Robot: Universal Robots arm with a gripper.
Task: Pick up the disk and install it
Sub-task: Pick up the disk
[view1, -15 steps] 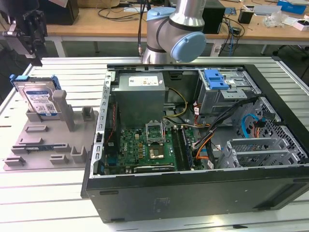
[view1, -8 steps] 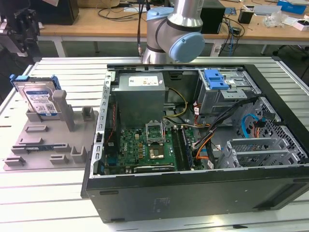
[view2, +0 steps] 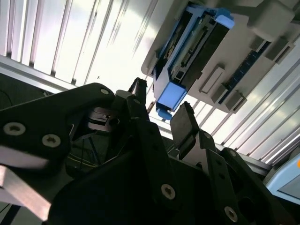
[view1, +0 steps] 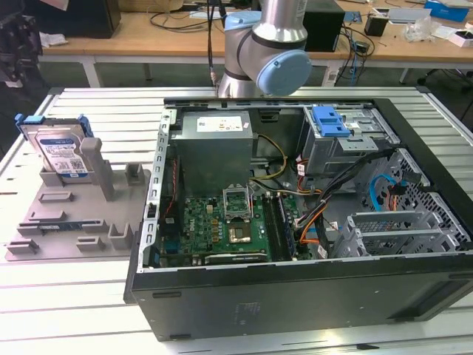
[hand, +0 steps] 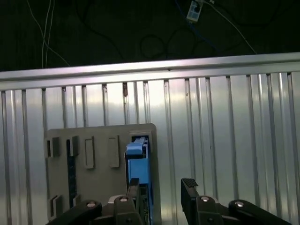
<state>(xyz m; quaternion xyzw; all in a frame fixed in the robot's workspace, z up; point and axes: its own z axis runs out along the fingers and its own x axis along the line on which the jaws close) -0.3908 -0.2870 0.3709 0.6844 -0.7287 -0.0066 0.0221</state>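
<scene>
The disk (view1: 63, 151), a silver drive with a white-and-blue label in a bright blue bracket, stands upright in a grey holder (view1: 81, 214) at the exterior view's left. In the first wrist view I look down on the disk (hand: 138, 166) edge-on, and my gripper (hand: 161, 192) hovers above it, open, with nothing between its black fingers (hand: 189, 186). One finger lines up over the disk's edge, the other is off to the side. In the second wrist view the gripper (view2: 159, 101) is apart from the disk (view2: 187, 51), near its blue tab.
An open computer case (view1: 295, 310) lies on the slatted metal table (view1: 89, 310), with a grey power-supply box (view1: 214, 140), a motherboard (view1: 222, 222), loose cables and a blue caddy (view1: 329, 122) in its drive bay. The arm's base (view1: 266, 52) rises behind the case.
</scene>
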